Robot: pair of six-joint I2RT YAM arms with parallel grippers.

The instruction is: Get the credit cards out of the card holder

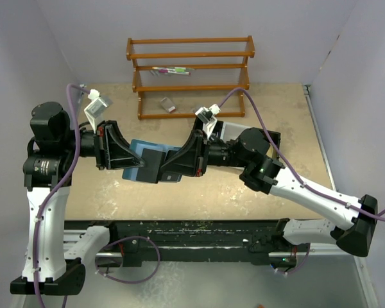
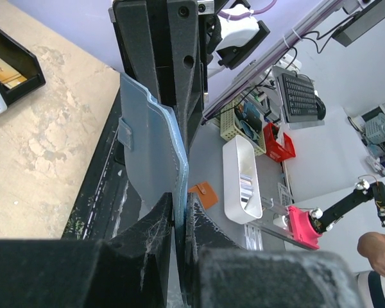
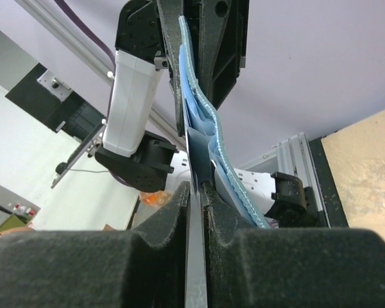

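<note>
The teal-blue card holder [image 1: 139,153] hangs in the air above the table's middle, between my two grippers. My left gripper [image 1: 138,167] is shut on its left edge; in the left wrist view [image 2: 179,208] the holder [image 2: 147,141] stands edge-on between the fingers. My right gripper [image 1: 168,171] is slightly open around a dark credit card [image 1: 157,162] that sticks partly out of the holder. In the right wrist view [image 3: 196,189] the thin grey card [image 3: 196,256] stands edge-on between the fingers and runs up into the blue holder [image 3: 202,122]. Other cards are hidden.
A brown wooden rack [image 1: 189,74] stands at the back of the table, with a small grey item [image 1: 169,104] inside it. A black tray [image 1: 271,136] lies behind my right arm and also shows in the left wrist view [image 2: 16,67]. An orange-brown item [image 2: 203,193] lies off the table.
</note>
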